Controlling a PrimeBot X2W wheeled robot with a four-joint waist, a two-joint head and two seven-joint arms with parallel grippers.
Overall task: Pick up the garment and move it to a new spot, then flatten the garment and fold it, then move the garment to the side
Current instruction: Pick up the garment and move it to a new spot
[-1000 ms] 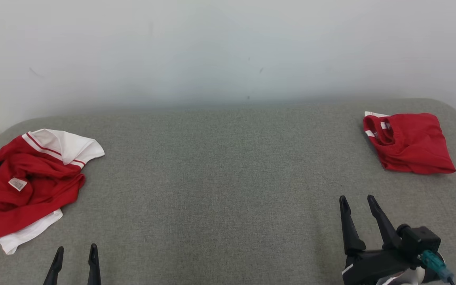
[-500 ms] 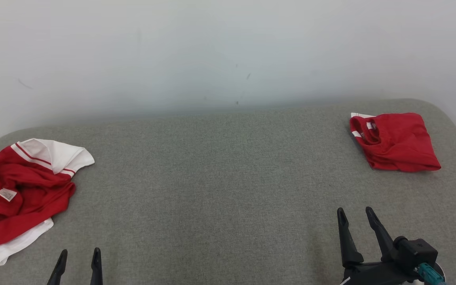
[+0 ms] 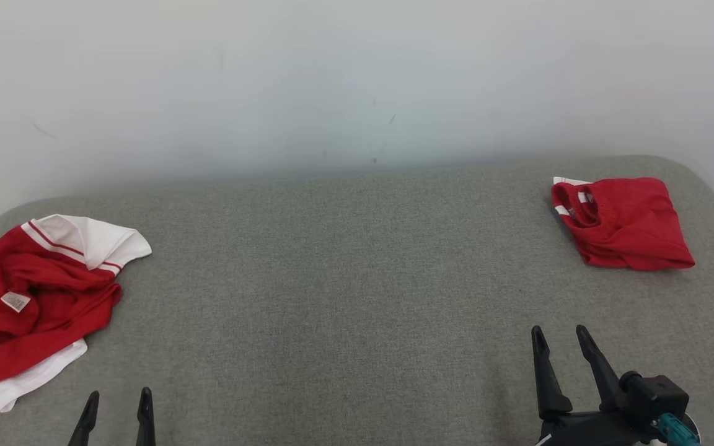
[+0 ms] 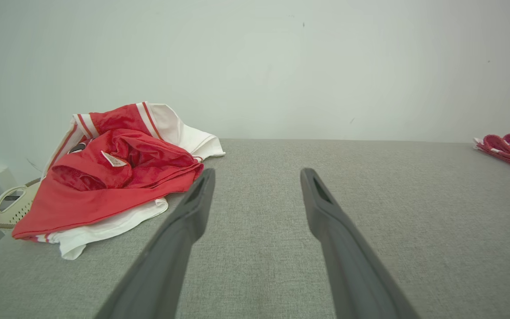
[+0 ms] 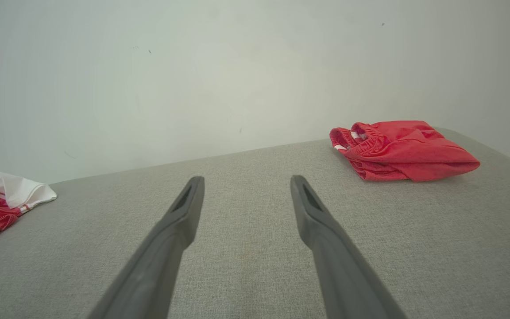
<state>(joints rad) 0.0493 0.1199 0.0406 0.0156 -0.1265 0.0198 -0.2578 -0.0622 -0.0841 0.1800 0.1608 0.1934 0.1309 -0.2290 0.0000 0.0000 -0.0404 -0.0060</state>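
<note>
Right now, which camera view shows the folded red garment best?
The right wrist view: the folded red garment is whole and largest there. The head view has it whole but smaller; the left wrist view cuts it off.

I'm looking at a grey, cloth-covered bench (image 3: 357,279) with rounded far corners, set against a pale wall. At the left of my head view a crumpled red-and-white garment (image 3: 28,297) lies heaped on it, a small white tag facing up and white cloth showing under the red. In the upper right, near the far corner and well apart from the heap, lies a folded red garment (image 3: 626,223).
</note>
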